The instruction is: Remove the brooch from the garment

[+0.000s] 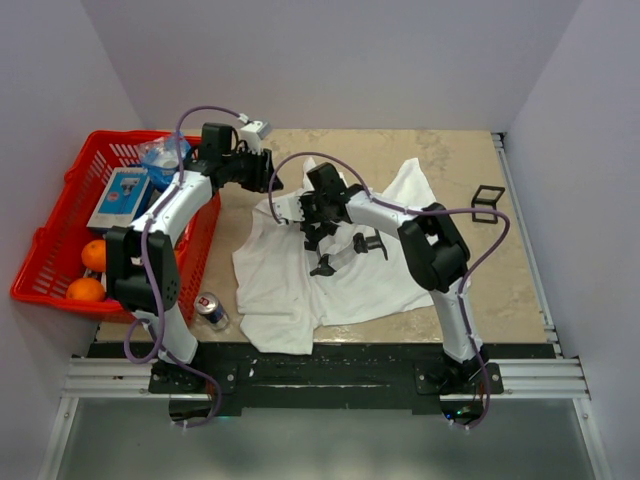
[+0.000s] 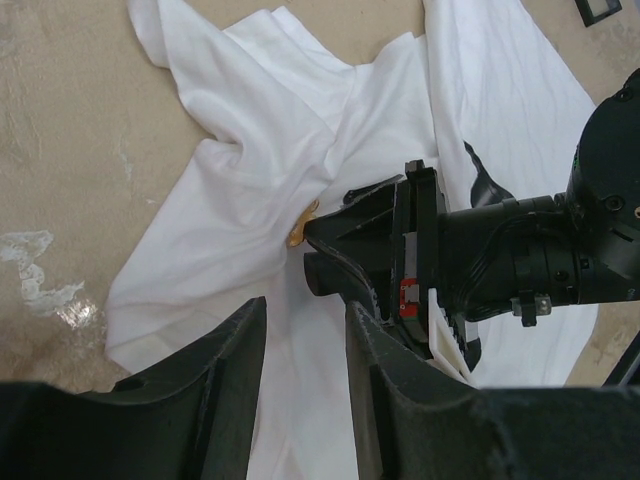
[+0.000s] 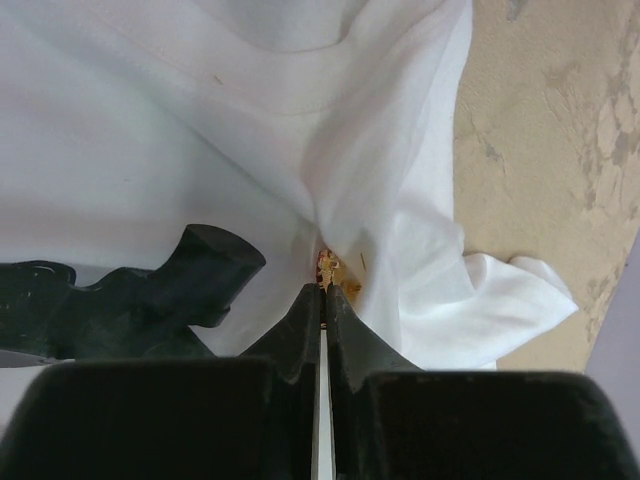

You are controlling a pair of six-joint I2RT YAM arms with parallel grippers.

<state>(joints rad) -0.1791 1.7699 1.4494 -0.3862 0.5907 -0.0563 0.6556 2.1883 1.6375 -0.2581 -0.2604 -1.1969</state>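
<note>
The garment [image 1: 285, 285], a white T-shirt with a black print, lies crumpled on the tan table. The tiny tan-orange brooch [image 3: 328, 267] sits on a raised fold of cloth and also shows in the left wrist view [image 2: 298, 235]. My right gripper [image 3: 325, 288] is shut on the brooch, with the cloth drawn up into a peak around it; it lies over the shirt's upper left [image 1: 297, 212]. My left gripper [image 2: 305, 312] is open and empty, hovering above the shirt just beside the right gripper [image 1: 272, 185]. Part of the black print shows in the right wrist view.
A red basket [image 1: 45, 285] stands at the left with two oranges [image 1: 93, 255], a blue box [image 1: 120, 195] and a plastic bag. A drink can [image 1: 212, 312] lies near the shirt's front left corner. A small black frame [image 1: 487, 202] sits at the right.
</note>
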